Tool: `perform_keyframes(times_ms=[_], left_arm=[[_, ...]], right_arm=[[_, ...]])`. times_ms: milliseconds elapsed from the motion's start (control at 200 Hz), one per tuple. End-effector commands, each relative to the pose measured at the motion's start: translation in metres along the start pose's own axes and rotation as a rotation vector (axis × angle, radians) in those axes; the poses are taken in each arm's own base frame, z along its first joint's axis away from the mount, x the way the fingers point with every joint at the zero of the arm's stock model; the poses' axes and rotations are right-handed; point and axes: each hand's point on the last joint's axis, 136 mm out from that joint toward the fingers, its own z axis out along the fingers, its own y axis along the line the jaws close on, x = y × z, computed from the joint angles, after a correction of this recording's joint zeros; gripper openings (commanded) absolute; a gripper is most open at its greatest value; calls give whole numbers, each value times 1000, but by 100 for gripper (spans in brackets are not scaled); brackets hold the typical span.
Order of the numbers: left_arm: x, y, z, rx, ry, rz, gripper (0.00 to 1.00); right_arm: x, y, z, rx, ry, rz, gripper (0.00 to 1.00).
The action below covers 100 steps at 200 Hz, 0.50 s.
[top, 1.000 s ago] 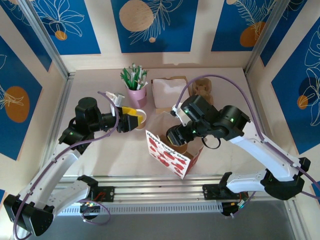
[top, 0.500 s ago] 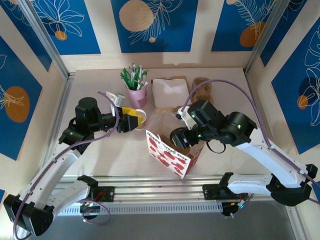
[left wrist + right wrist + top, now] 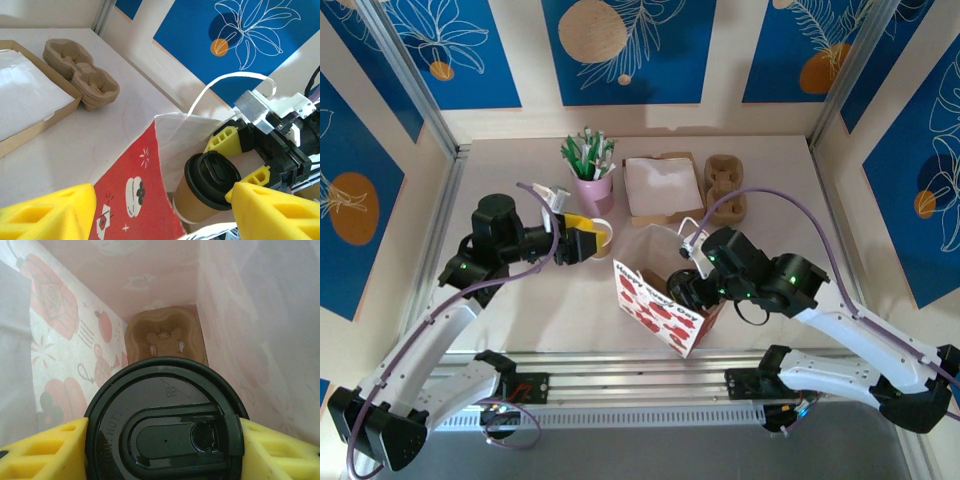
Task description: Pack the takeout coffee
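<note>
The takeout coffee (image 3: 165, 425), a kraft-brown cup (image 3: 197, 200) with its black lid (image 3: 212, 177) on, is held tilted in my right gripper (image 3: 162, 452), whose yellow fingers (image 3: 45, 450) are shut on its sides. The cup sits in the mouth of the red-and-white gift bag (image 3: 655, 310), where my right gripper (image 3: 682, 285) reaches down. At the bag's bottom lies a brown pulp carrier (image 3: 162, 337). My left gripper (image 3: 585, 238) hovers left of the bag. Its fingers (image 3: 45, 210) are spread wide with nothing between them.
A lidless paper cup (image 3: 603, 236) stands just beyond the left fingertips. Behind are the pink cup of sticks (image 3: 592, 180), a flat box with white paper (image 3: 662, 185) and a second pulp carrier (image 3: 725, 185). The bag's white handle (image 3: 220, 82) arches over its mouth.
My right arm has swung toward the front and gone down, carrying the coffee into the bag's mouth and uncovering the carrier on the table. The left arm has stayed put.
</note>
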Motion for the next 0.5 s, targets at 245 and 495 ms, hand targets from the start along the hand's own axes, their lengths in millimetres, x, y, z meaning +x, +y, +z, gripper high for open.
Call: perform_keyframes(times_ms=[245,495], left_arm=[[-4,-16,7,141,9,-36,72],[0,-24,21,224,63,-75,74]], right_arm=[[-1,-5,12,-6,-36,38,42],[0,-7,13,-7,-30,40,42]])
